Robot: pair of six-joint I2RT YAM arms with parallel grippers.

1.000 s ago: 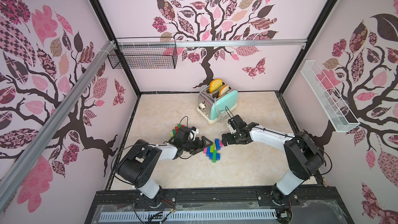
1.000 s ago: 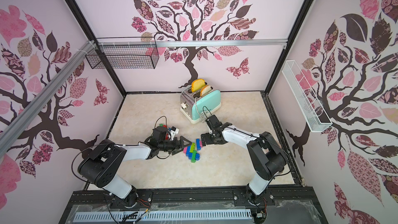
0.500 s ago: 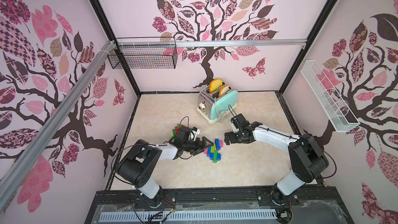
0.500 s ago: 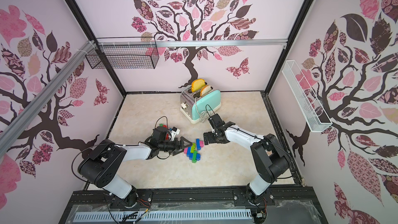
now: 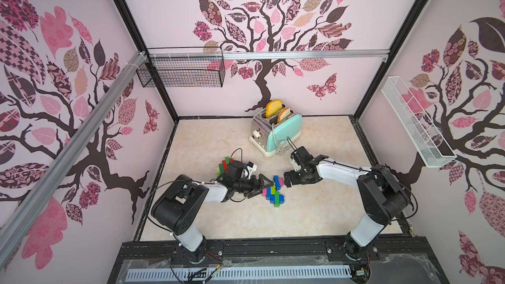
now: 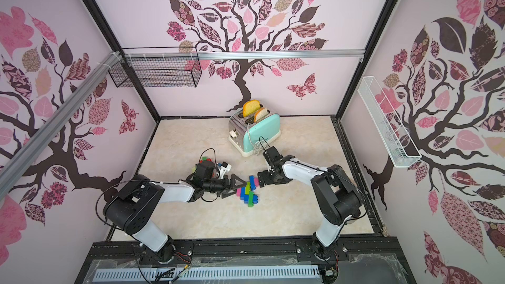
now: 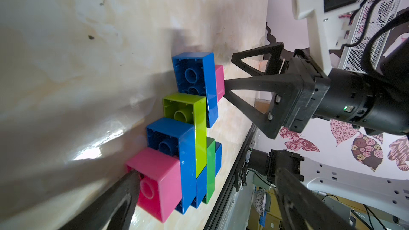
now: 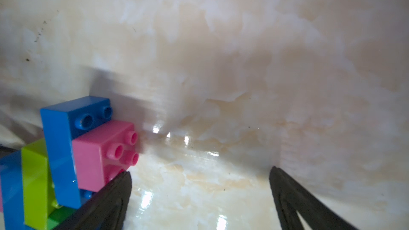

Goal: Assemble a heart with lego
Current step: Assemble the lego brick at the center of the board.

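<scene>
Top views bright, evenly lit, sharp; fisheye bending toward edges. Wrist views: specular glare on table [image 8: 156, 130], soft shadow behind lego [image 8: 59, 151], far surface blurred, smeared.

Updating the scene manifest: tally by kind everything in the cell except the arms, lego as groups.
Toaster: 1
Toast slices: 2
Wall baskets: 2, black wire basket, white mesh basket
Lego groups: 2, joined cluster, loose pile
Total: 7

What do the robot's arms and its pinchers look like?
The left arm and right arm have white shells, chunky black joints and thin black cables looping off. The left gripper and right gripper have black triangular open-frame fingers.
</scene>
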